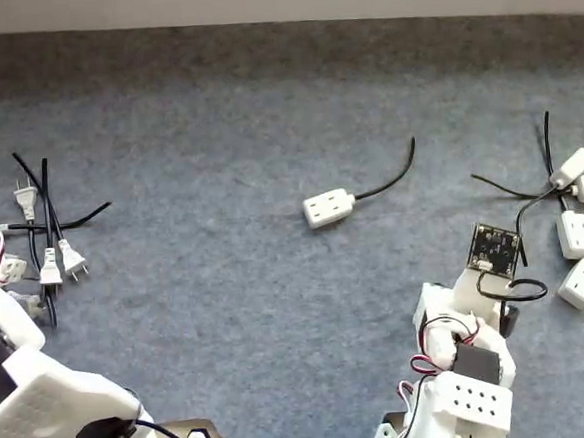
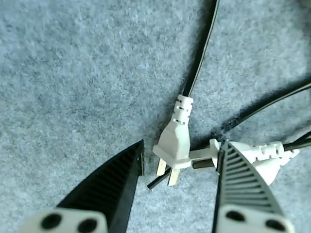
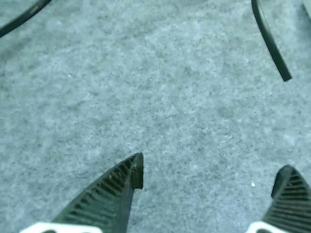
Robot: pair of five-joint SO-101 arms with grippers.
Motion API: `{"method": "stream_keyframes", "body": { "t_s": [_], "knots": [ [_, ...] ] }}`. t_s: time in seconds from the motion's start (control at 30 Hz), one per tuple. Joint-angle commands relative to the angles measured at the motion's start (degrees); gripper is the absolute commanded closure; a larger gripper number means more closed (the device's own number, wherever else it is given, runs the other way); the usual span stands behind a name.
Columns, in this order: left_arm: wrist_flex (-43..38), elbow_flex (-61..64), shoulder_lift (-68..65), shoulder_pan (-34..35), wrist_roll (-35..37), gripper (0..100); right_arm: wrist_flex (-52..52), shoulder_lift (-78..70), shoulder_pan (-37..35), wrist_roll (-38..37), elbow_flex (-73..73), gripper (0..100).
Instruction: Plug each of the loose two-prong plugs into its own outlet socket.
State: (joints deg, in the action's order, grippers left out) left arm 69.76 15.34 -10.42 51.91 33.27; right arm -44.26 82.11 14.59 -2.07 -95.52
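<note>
My left gripper (image 2: 182,151) stands open just above the grey carpet, astride a white two-prong plug (image 2: 174,144) whose black cord runs away from it. A second white plug (image 2: 257,156) lies crosswise, partly behind one finger (image 2: 238,179). In the high view these loose plugs (image 1: 50,266) lie bunched at the left edge, by the left arm (image 1: 13,389). One white outlet socket (image 1: 327,206) lies mid-table. My right gripper (image 3: 213,164) is open over bare carpet, holding nothing.
Several more white outlet sockets (image 1: 577,234) with black cords cluster at the far right, beside the right arm (image 1: 463,367). A loose black cord end (image 3: 272,43) lies ahead of the right gripper. A wide stretch of carpet separates plugs from sockets.
</note>
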Motion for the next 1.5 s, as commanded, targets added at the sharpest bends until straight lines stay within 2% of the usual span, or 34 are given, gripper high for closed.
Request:
{"method": "stream_keyframes", "body": {
  "t_s": [0.0, 0.47, 0.7, 1.03, 1.27, 1.47],
  "knots": [
    [-2.37, 0.13, 0.40, -1.54, 0.00, 76, 0.66, 0.66, -0.40, -0.79, -3.03, 59.9],
    [-2.81, 0.66, 0.31, -1.36, -0.18, 76, 0.66, 0.66, -0.40, -0.79, -3.12, 59.9],
    [-9.93, 6.20, 0.31, -1.19, -0.35, 76, 0.66, 0.66, -0.40, -0.79, -3.12, 59.9],
    [-10.02, 6.55, 0.40, -0.31, -0.44, 76, 0.75, 0.66, -0.40, -0.79, -3.12, 59.9],
    [-10.11, 6.11, 0.40, 2.59, -0.35, 90, 0.84, 0.66, -0.40, -0.79, -3.21, 59.9],
    [-10.02, 6.11, 0.40, 3.21, -0.44, 90, 0.84, 0.66, -0.40, -0.79, -3.21, 59.9]
  ]
}}
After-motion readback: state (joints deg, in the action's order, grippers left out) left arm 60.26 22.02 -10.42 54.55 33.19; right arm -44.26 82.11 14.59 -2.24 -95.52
